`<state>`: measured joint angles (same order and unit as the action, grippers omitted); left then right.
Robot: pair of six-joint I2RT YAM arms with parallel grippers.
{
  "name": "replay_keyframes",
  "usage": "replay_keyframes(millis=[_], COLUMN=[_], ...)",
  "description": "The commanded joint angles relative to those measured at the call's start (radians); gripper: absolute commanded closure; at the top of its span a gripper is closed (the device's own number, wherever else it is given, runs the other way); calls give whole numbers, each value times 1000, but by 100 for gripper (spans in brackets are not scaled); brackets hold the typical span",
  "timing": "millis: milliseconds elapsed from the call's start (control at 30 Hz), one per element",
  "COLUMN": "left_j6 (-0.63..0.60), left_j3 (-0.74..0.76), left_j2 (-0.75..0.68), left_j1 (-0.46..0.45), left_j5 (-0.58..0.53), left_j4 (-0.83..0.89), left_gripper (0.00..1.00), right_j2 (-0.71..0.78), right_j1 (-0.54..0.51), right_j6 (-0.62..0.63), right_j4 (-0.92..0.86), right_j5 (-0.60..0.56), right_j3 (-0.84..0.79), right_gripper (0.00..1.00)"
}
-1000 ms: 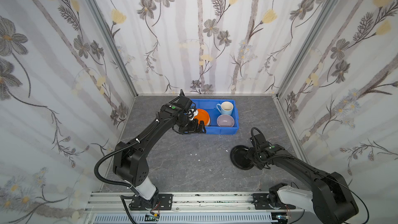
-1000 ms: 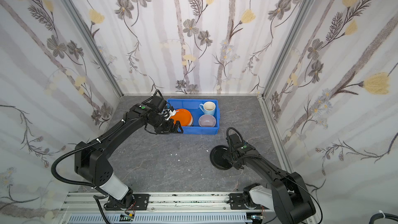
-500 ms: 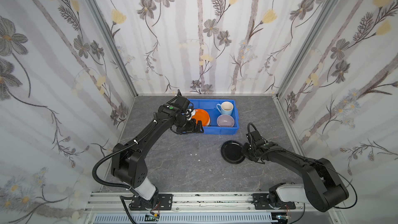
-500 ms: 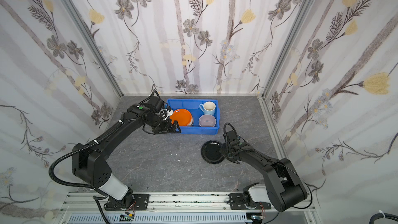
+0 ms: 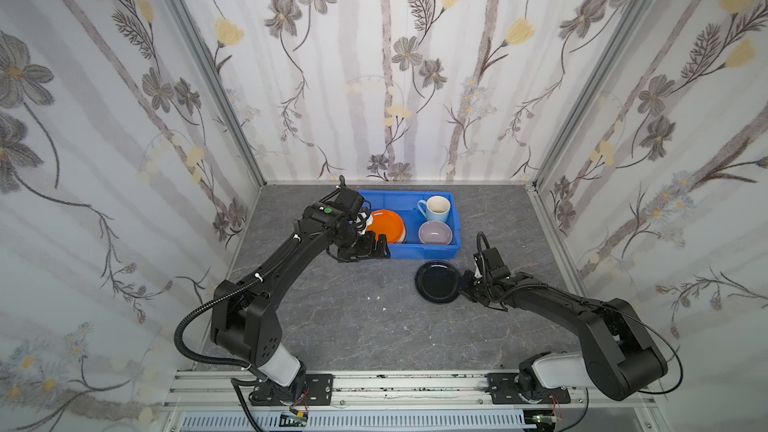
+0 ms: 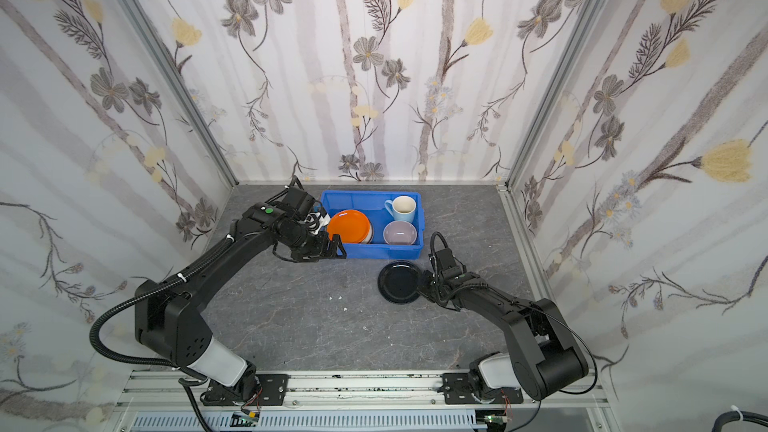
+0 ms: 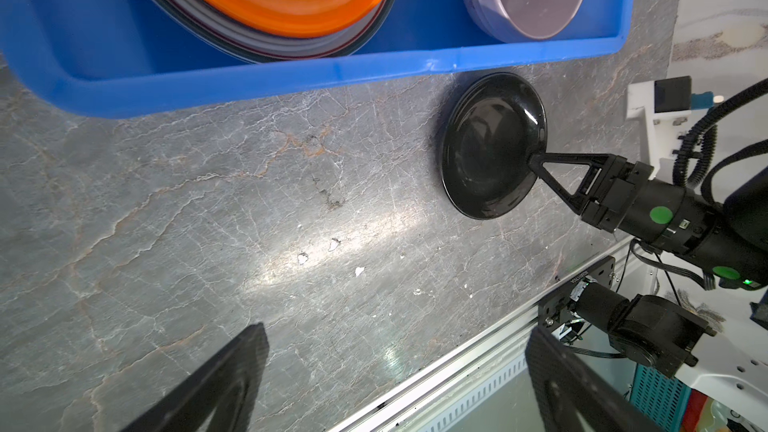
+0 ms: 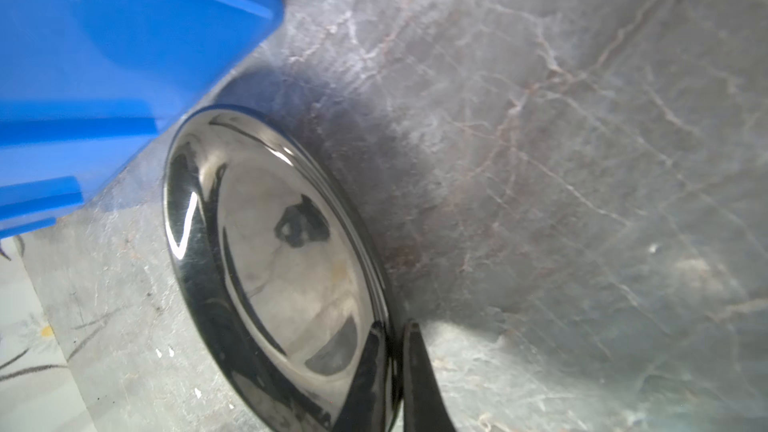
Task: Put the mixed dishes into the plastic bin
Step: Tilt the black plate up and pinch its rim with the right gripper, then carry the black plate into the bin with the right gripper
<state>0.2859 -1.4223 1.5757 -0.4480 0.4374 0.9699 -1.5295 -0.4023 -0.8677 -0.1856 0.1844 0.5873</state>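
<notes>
One black plate (image 5: 437, 282), rim in right pincer (image 5: 462, 288)

In bin (image 5: 415, 252), plate stack (image 5: 386, 226) left, mug (image 5: 436, 209) behind bowl (image 5: 435, 232) right — lone plate (image 5: 437, 282) before.

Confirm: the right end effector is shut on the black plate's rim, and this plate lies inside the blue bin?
No. The right end effector is shut on the rim of the black plate, but the plate is outside the blue bin; see left wrist view.

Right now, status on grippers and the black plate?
Left gripper open, empty, beside blue bin. Right gripper shut on black plate rim; plate outside bin. Nothing between plate and bin.
</notes>
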Motion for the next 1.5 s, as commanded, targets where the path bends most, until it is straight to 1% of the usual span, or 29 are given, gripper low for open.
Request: replay_keyframes(millis=[0,133,267,500,800,967,1233,1467], left_j6=[2,7,10,25,54,57,61,50], left_j3=[7,16,23,42,88,80,73,82], left_j2=[-23,-41,-59,-101,-161,-184,-216,-270], left_j1=[9,26,37,40,45,49,107,188], left_j5=[-24,-31,-35,-65,-98,-131,-166,-177], left_j4=[10,12,12,16,16,31,65,84], left_gripper=[0,0,0,0,0,0,0,0], right_j2=[16,42,67,115,98,83,65,43], right_j1=[-1,-4,-10,-32,-72,-93,-135,-151], right_j6=[61,91,106,126,179,203,212,213], right_j4=[-75,-68,-69,-48,-72,-72,-70,-110], right_j5=[-1,58,77,148,187,226,288,323], right_j3=[7,0,-8,-7,38,77,154,316], right_gripper=[94,94,94,93,93,93,93,93])
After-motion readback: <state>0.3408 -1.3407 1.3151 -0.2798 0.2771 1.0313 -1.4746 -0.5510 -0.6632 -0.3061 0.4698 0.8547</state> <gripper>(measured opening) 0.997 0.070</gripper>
